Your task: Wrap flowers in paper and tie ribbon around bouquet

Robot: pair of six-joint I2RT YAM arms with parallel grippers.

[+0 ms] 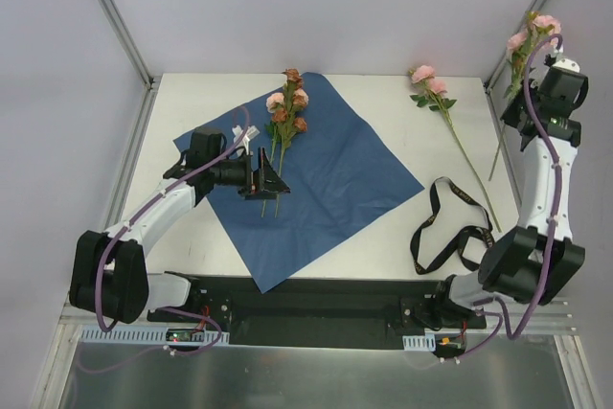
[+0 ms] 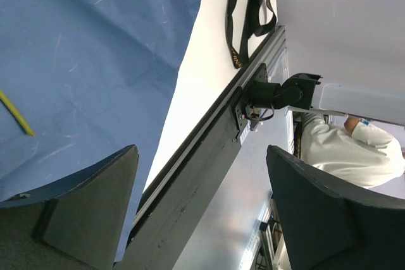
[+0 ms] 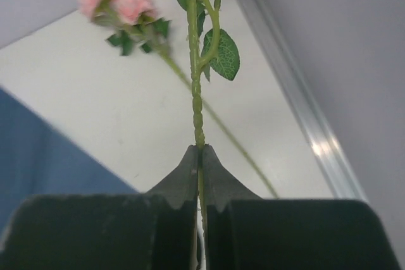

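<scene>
Across the white table [image 1: 192,102] the paper [image 1: 335,179] lay spread flat and turned cornerwise, blue face up, apparently set out as the bed on which the bunch would be gathered before rolling. Near the right arm's base, off the sheet, the black ribbon [image 1: 445,227] sat in a loose loop, untouched and probably kept for the last step. On the paper's far corner rested the flowers [image 1: 287,107], pink and orange blooms pointing away and thin stems running toward the left end effector [image 1: 268,182]. That one hung just over the stem ends with its jaws spread wide and nothing between them.

A loose pink spray [image 1: 429,81] lay on the bare table beyond the sheet's right corner. The right end effector [image 3: 198,159] was clenched on a third flower's green stem [image 3: 195,93], holding it upright at the far right edge with its blooms topmost, likely for carrying to the paper.
</scene>
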